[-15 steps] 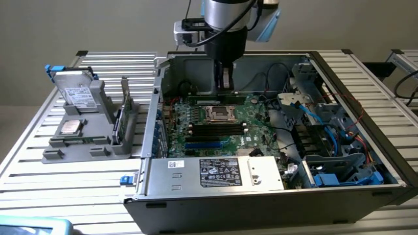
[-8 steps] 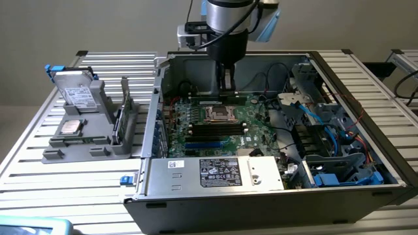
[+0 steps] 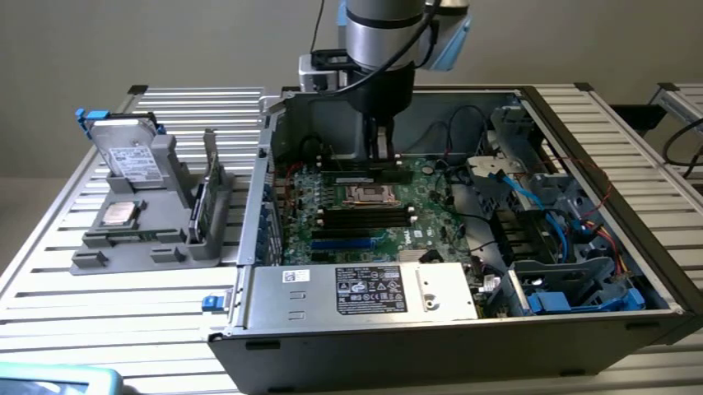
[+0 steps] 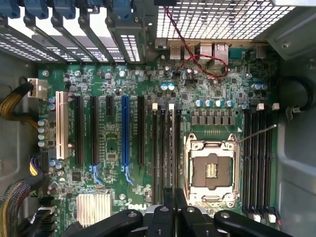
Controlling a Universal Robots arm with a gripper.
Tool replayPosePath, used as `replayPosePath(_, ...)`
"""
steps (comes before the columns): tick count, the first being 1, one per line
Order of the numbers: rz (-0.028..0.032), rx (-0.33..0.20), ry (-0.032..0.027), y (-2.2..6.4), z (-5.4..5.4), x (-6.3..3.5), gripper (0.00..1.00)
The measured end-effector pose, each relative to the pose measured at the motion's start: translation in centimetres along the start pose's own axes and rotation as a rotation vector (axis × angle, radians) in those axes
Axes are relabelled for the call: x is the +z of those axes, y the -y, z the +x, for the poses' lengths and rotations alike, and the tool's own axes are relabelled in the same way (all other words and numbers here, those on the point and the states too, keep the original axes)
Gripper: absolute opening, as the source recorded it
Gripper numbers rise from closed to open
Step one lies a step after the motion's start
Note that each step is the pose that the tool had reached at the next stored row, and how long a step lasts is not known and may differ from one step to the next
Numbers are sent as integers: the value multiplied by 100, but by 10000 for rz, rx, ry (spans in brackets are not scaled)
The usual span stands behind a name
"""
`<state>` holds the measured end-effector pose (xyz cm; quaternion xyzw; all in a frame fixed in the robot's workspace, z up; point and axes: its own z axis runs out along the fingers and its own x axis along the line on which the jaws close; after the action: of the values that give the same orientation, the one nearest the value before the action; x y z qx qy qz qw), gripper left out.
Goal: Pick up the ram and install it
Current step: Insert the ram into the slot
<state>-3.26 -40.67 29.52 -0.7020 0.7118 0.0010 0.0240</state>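
Metal fingers of the gripper (image 3: 383, 160) hang down from the arm at the upper middle of the exterior view, inside the open computer case (image 3: 659, 288). They are drawn close together and clamped on the ram (image 3: 354, 178). This is a narrow green stick with a pale label, lying level right under the fingertips. It is held above the black memory slots on the near side of the CPU socket (image 3: 363, 196). Its edge has not yet entered a slot.

The motherboard (image 3: 329, 206) fills the case floor in the exterior view's middle. A second group of black memory slots (image 3: 363, 218) lies on the far side of the socket. A silver power supply (image 3: 368, 290) with a printed label sits against the case's front edge, and blue cables (image 3: 528, 193) loop through the exterior view's right half.

In the exterior view's left, on the slatted aluminium table (image 3: 110, 313), stands a grey holder (image 3: 154, 247). It carries an upright silver drive (image 3: 127, 152) and a small square silver chip (image 3: 118, 214).

In the wrist view the gripper (image 4: 174, 210) shows as black fingers set nearly together. They sit over the bank of four memory slots (image 4: 167, 148) just beside the open CPU socket (image 4: 211, 168). A blue expansion slot (image 4: 123, 133) stands farther from the socket. A finned silver heatsink (image 4: 93, 207) sits near the fingers, and a red wire (image 4: 197, 61) curls over the motherboard (image 4: 113, 94) by the rear ports.
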Motion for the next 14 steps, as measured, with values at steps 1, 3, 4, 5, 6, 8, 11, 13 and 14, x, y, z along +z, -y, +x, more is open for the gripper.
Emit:
replayPosePath(1, 28, 4, -1, 0, 6, 14, 12)
replayPosePath(3, 96, 27, 0, -1, 30, 39, 12)
replayPosePath(4, 133, 31, 0, -1, 44, 52, 12)
replayPosePath(5, 170, 35, 1, -1, 61, 64, 12)
replayPosePath(6, 204, 38, 2, -2, 79, 76, 12)
replayPosePath(8, 259, 42, 2, -2, 118, 102, 12)
replayPosePath(11, 329, 48, 3, -4, 164, 147, 12)
replayPosePath(13, 390, 48, 11, -10, 178, 174, 12)
replayPosePath(14, 425, 45, 9, -11, 179, 186, 12)
